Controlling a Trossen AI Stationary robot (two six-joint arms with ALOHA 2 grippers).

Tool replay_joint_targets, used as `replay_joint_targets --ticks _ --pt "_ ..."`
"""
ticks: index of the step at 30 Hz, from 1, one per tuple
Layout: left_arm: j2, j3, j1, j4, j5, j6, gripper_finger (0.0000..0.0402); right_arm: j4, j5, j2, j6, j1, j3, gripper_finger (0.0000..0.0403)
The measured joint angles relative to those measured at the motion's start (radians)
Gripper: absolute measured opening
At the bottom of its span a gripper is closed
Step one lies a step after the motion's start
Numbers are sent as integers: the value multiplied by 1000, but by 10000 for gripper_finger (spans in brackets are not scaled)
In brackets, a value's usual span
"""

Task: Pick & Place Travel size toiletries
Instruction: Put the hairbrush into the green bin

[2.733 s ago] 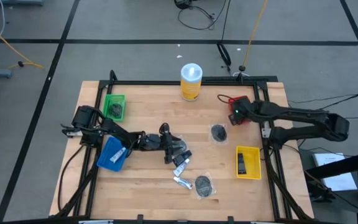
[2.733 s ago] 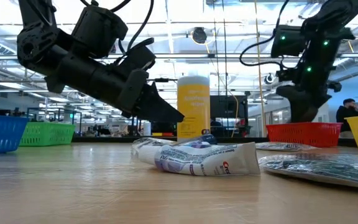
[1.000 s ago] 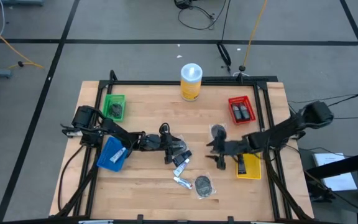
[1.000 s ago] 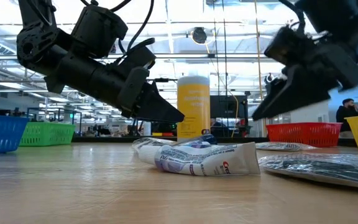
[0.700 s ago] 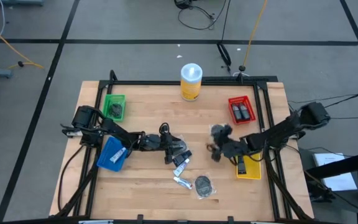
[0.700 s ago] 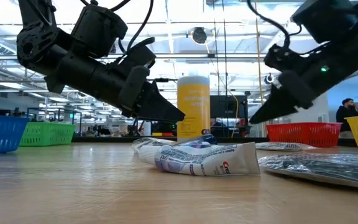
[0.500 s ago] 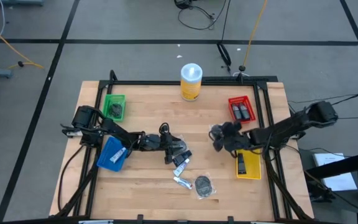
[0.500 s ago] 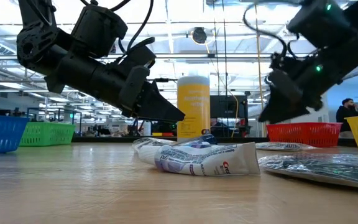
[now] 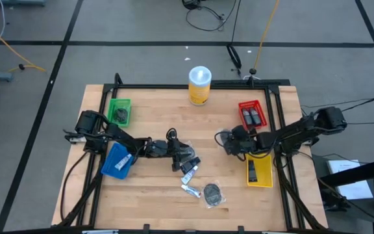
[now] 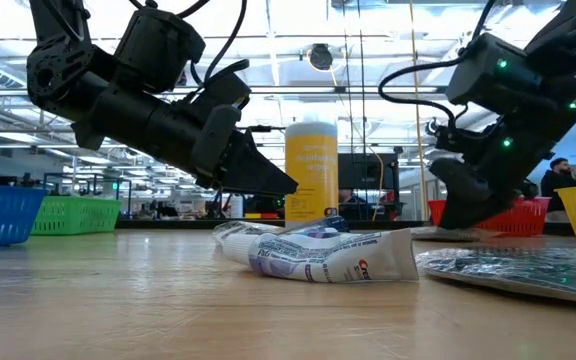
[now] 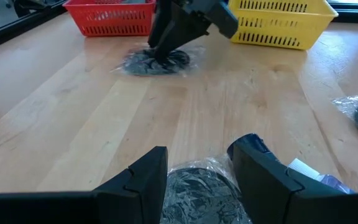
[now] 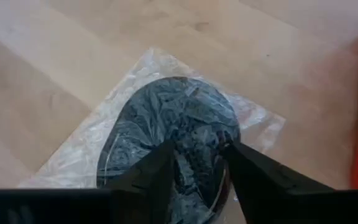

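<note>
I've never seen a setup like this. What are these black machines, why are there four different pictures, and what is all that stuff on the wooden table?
They are two robot arms at a wooden table, each ending in a two-finger gripper. One picture looks straight down, one looks level across the tabletop, and two come from cameras on the arms' wrists.

The right gripper is down on a round dark packet in clear wrap, its open fingers on either side of it, beside the red bin. The left gripper rests mid-table, fingers open around another dark packet, not holding it.

Also on the table: two toiletry tubes, one more packet, green, blue and yellow bins, and a tall yellow canister.
</note>
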Motion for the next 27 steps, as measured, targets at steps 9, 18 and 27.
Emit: replay_joint_targets --ticks 9,18,27 --pt "0 0 3 7 0 -69 179 168 -20 17 -214 23 -2 18" --pt "-6 7 72 170 -18 -231 180 553 -2 17 -600 107 -2 2" --pt "29 113 131 153 218 -209 230 820 -1 43 -887 195 -2 1"
